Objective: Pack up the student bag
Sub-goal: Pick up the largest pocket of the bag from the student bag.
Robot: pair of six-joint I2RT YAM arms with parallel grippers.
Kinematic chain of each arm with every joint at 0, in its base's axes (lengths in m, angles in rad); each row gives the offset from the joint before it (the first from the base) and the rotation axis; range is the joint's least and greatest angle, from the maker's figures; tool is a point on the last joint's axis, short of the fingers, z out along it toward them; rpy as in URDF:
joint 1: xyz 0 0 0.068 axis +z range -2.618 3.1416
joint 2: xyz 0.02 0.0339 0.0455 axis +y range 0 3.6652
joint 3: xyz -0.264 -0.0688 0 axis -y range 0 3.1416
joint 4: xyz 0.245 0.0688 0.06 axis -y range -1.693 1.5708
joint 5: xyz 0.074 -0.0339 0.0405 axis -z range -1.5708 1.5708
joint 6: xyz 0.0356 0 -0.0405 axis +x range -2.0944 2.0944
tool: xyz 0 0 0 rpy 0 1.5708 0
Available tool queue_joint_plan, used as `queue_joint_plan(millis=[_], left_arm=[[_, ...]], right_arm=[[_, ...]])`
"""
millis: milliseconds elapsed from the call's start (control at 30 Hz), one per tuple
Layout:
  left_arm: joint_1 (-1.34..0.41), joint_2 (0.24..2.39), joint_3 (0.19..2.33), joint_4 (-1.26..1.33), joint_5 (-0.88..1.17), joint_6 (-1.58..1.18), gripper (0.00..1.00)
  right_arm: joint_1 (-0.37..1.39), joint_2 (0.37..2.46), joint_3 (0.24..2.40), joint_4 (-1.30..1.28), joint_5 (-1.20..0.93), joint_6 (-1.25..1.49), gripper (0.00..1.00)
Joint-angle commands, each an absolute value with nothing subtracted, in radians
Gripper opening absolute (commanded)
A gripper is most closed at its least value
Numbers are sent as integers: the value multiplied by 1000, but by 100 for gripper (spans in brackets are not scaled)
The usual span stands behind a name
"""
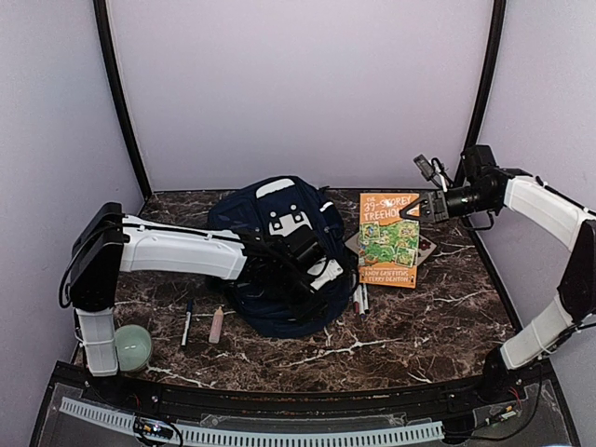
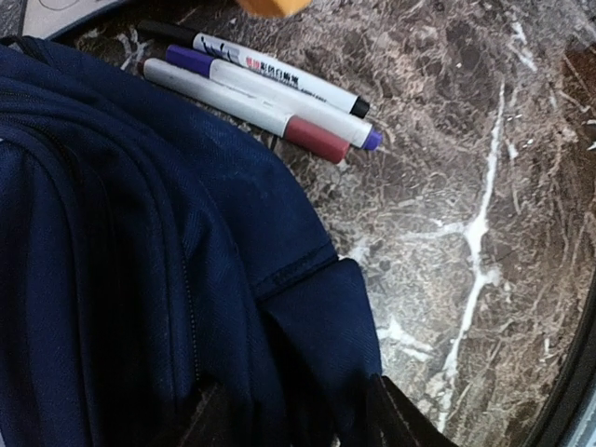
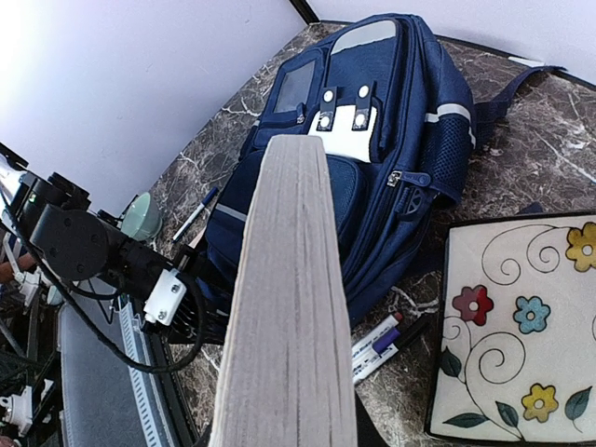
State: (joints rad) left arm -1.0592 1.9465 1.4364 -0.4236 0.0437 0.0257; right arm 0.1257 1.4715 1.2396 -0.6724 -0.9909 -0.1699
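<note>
Straddling student bag (image 2: 140,279) corner, left jaws apart

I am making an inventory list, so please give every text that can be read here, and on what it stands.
"39-STOREY TREEHOUSE": top of the orange book cover.
"TERRY DENTON": bottom of that cover; the line above it reads "ANDY GRIFFITHS".
Print on the white marker: Chinese, seemingly "白板笔".
student bag: no readable text.

There is one navy backpack (image 3: 400,84), one orange book (image 1: 388,240) and one flower-patterned flat case (image 3: 521,326). Three markers (image 2: 279,93) lie together. One pen (image 1: 187,321), one pink stick (image 1: 217,324) and one green round object (image 1: 133,346) complete the count.
</note>
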Motion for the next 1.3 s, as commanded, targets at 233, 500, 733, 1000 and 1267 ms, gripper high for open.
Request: queue_joint_plan(millis=[233, 500, 733, 1000, 1267], left_arm=[[-1060, 1987, 1491, -452, -152, 13, 40], [-1057, 1964, 1508, -472, -89, -25, 50], [-1030, 1974, 1509, -455, -43, -26, 48], [-1028, 2025, 1552, -486, -36, -35, 40], [-1025, 1964, 1555, -483, -79, -18, 51]], right_arm=[[120, 1414, 1208, -582, -1027, -141, 0], [121, 1415, 1200, -569, -1035, -132, 0], [120, 1405, 1188, -559, -1034, -129, 0], [120, 1396, 1175, -551, -1028, -127, 0], [121, 1398, 1173, -544, -1031, -121, 0]])
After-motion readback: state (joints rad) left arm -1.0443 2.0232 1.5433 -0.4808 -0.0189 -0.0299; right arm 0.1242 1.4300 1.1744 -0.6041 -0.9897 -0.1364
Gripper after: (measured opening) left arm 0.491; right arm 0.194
